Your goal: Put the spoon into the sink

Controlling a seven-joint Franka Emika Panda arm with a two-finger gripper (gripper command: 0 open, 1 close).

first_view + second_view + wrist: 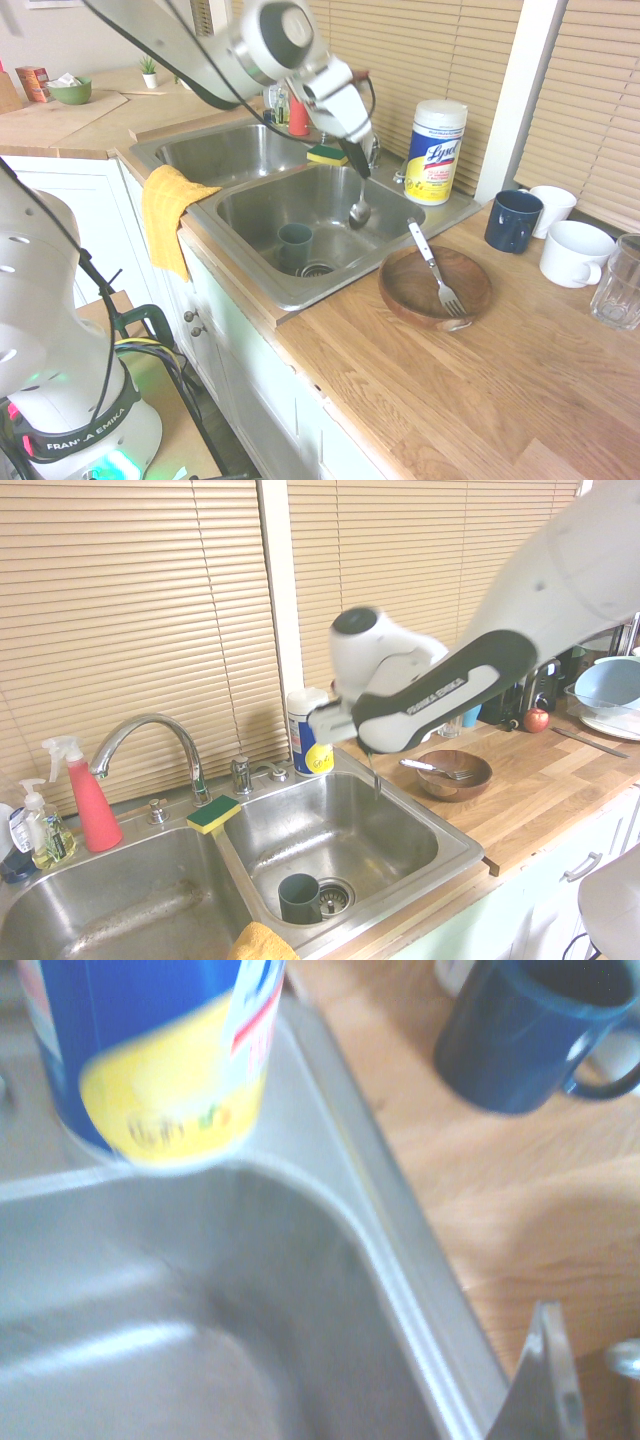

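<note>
The sink [330, 190] is the largest thing, its two steel basins set into the wooden bench [440, 390]. Along the counter-side rim stands the wipes tub [435, 155], at the corner of the basin that has the cup in it. The bowl [430, 290], brown and round, sits on the bench near that basin, with the fork [437, 270] lying across it. The yellow towel [172, 215] hangs over the sink's front edge, and the red spray bottle [92, 805] stands behind the other basin. Several mugs [575, 253] are grouped on the bench. The grey-green cup [294, 245] is in the basin, beside the drain. The gripper [355, 160] is pressed together on the spoon [360, 212], which hangs bowl-down over the cup's basin. The sponge [213, 814] rests on the rim between the basins.
</note>
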